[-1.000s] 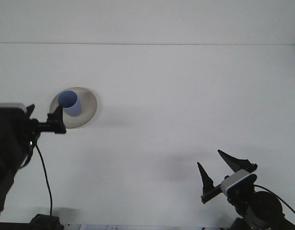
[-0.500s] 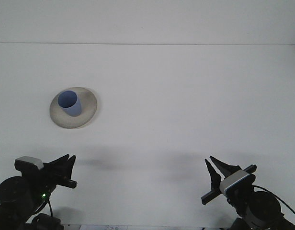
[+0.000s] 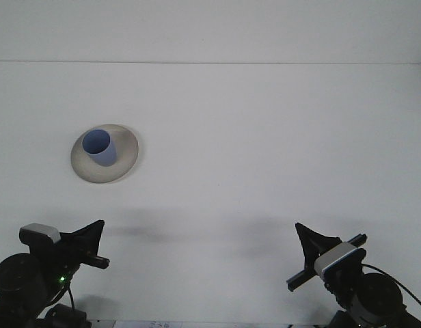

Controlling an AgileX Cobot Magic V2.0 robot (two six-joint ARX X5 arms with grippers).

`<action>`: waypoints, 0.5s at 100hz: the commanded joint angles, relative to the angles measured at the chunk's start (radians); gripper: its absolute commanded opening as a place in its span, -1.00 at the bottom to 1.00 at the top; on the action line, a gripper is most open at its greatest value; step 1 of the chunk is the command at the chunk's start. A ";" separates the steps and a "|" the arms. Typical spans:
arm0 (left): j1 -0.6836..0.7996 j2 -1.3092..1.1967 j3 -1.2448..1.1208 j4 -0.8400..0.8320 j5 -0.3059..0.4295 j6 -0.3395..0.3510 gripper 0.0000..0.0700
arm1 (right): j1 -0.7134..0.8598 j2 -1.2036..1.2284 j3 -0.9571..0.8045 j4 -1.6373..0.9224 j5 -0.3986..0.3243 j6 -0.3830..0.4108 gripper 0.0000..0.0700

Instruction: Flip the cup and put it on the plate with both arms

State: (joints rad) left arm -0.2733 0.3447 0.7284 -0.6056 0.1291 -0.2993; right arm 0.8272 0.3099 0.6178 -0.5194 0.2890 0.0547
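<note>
Blue cup (image 3: 100, 147) stands mouth-up on the plate (image 3: 126, 152), left of centre on your white table (image 3: 265, 137).
Its long axis is near vertical, leaning slightly; your left gripper (image 3: 89, 236) and right gripper (image 3: 311, 242) sit low at the near edge, well apart from it; both have fingers closed together, holding nothing.

Matt blue plastic-looking cup (image 3: 99, 146), smooth glazed plate (image 3: 126, 158), matt white table (image 3: 265, 150)

Blue cup (image 3: 100, 146) upright, mouth up, on pale round plate (image 3: 121, 168)
</note>
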 commanded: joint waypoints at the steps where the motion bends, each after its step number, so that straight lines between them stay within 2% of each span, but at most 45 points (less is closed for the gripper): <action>1: -0.003 0.000 0.011 0.011 0.002 -0.001 -0.96 | 0.010 0.004 0.003 0.011 0.000 0.008 -0.98; 24: 0.001 -0.001 0.011 0.010 0.000 0.008 -0.96 | 0.010 0.004 0.003 0.011 0.000 0.008 -0.99; 30: 0.015 -0.011 -0.005 0.032 -0.010 0.116 -0.96 | 0.010 0.004 0.003 0.011 0.000 0.008 -0.98; 40: 0.063 -0.058 -0.108 0.178 -0.010 0.246 -0.96 | 0.010 0.004 0.003 0.011 0.000 0.008 -0.99; 50: 0.124 -0.132 -0.286 0.380 -0.044 0.340 -0.96 | 0.010 0.004 0.003 0.011 0.000 0.008 -0.98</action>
State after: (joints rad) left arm -0.1730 0.2401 0.5396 -0.3374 0.1143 -0.0910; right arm 0.8272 0.3099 0.6178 -0.5190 0.2890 0.0547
